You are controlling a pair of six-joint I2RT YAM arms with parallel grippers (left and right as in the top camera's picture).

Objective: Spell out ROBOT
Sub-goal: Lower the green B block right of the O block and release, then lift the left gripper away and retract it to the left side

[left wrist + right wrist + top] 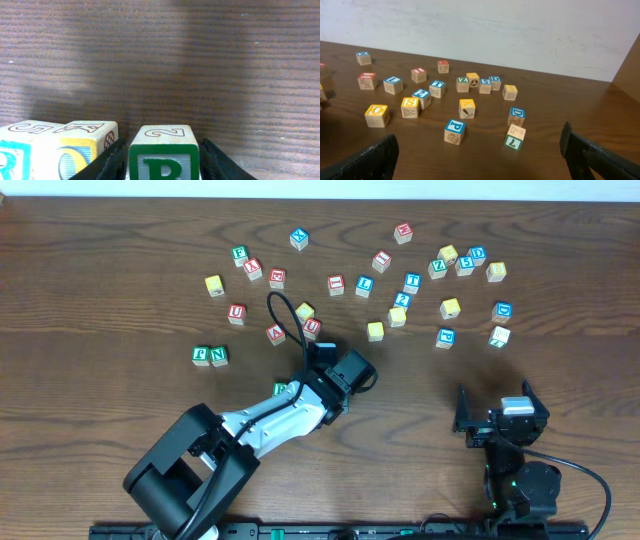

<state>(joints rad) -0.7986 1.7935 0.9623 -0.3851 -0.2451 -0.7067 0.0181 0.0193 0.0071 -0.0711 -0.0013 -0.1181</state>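
A green-lettered B cube (164, 160) stands on the table between the black fingers of my left gripper (162, 143). A thin gap shows on each side of it, so the jaws are open. A yellow-faced O cube (75, 155) sits just to its left. Beyond that, a cube (12, 160) is cut off by the frame edge. From overhead my left gripper (312, 392) covers this row; only a green cube (281, 388) peeks out. A blue T cube (412, 281) (437, 86) and another yellow O cube (375, 330) (376, 111) lie loose farther back. My right gripper (497, 412) (477, 155) hangs open and holds nothing.
Many loose letter cubes are scattered across the far half of the table. Green F (200, 354) and N (218, 356) cubes stand together at the left. A blue P cube (454, 127) and a tilted green 7 cube (514, 140) are nearest my right gripper.
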